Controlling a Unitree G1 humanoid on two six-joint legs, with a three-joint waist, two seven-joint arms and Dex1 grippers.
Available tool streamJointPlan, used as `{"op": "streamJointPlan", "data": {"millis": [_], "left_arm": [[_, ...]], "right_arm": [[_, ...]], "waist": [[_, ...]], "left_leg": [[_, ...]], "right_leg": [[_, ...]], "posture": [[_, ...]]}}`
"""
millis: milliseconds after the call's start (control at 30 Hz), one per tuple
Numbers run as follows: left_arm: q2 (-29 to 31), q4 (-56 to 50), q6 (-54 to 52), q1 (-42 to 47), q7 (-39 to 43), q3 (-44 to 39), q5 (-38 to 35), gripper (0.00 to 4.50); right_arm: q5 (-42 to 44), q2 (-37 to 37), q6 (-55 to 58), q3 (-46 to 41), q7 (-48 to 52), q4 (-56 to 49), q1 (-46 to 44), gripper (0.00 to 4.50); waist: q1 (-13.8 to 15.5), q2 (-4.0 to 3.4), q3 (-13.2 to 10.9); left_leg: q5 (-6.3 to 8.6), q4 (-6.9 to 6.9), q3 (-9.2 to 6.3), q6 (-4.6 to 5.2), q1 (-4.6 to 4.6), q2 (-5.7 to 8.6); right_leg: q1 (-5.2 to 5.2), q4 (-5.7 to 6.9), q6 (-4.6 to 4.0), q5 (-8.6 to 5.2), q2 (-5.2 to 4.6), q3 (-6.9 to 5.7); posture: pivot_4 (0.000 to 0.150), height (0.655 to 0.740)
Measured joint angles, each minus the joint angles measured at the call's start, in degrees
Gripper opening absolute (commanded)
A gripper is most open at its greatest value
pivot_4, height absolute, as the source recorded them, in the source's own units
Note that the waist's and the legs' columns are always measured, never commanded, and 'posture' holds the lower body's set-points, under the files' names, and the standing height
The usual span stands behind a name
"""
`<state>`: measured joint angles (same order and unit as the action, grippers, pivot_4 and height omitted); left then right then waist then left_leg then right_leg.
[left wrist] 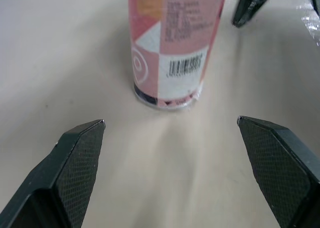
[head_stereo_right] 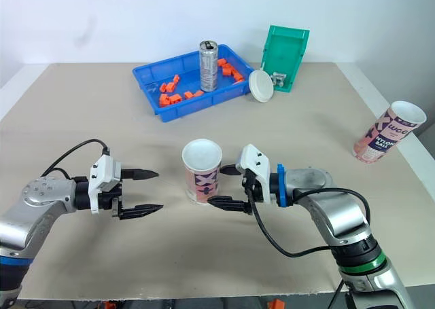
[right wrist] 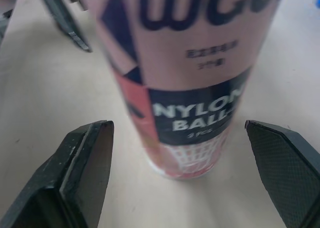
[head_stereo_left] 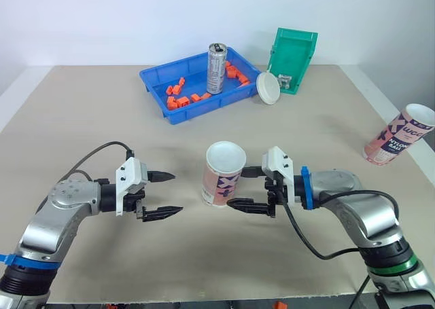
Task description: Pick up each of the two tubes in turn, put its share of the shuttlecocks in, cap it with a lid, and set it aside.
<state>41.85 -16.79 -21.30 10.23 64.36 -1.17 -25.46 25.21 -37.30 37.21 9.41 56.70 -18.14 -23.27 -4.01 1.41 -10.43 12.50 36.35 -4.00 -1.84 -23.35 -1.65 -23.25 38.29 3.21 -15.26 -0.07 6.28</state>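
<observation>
Standing upright near the middle of the desk (head_stereo_left: 102, 132), a little toward the front edge, was a pink tube (head_stereo_left: 221, 176) with its top open. The right jaws were spread wide. Their black tips reached the tube's right side, one tip behind it and one in front. I could not tell if they touched it. The left jaws were wide open too and held nothing. They pointed at the tube from its left side, with some bare desk between them and it.

A second pink tube (head_stereo_left: 397, 134) was by the right edge of the desk. It looked tilted, and its top was open as well.

A round white lid (head_stereo_left: 268, 88) leaned up near the far edge, between a blue tray (head_stereo_left: 204, 107) and a green bin (head_stereo_left: 293, 51). The tray held small orange pieces (head_stereo_left: 180, 97) and a silver can (head_stereo_left: 216, 68) that stood upright. The green bin stood on its end.
</observation>
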Motion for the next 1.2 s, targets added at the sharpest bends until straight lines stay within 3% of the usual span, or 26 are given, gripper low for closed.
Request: {"op": "streamJointPlan", "data": {"millis": [267, 800, 1200], "left_arm": [[0.3, -2.0, -0.5, -0.5, -1.8, -1.7, -2.2, 4.42], [1.5, -8.9, -10.3, 1.6, -5.2, -6.2, -16.6, 4.42], [4.8, -11.6, -13.6, 3.6, -6.1, -6.2, -18.4, 4.42]], "right_arm": [[-0.4, 1.9, 0.4, 0.7, -1.3, 0.8, -0.1, 4.50], [-1.9, 4.3, -2.2, 3.1, -0.6, 4.1, -2.2, 4.50], [-1.9, 6.5, -3.5, 3.2, -0.5, 6.2, -2.6, 4.50]], "waist": [[0.0, 0.00, 0.0], [0.0, 0.01, 0.0], [0.0, 0.01, 0.0]], "left_leg": [[0.00, 0.00, 0.01, 0.00, 0.00, 0.00], [0.00, 0.03, 0.01, 0.00, 0.00, -0.01], [-0.02, 0.04, 0.01, -0.03, 0.01, -0.01]], "right_leg": [[0.00, 0.00, -0.02, 0.02, 0.00, 0.00], [0.00, 0.01, -0.02, 0.05, 0.00, -0.01], [0.01, 0.01, -0.04, 0.07, 0.02, -0.01]], "posture": [[0.150, 0.7400], [0.150, 0.7400], [0.150, 0.7400]]}}
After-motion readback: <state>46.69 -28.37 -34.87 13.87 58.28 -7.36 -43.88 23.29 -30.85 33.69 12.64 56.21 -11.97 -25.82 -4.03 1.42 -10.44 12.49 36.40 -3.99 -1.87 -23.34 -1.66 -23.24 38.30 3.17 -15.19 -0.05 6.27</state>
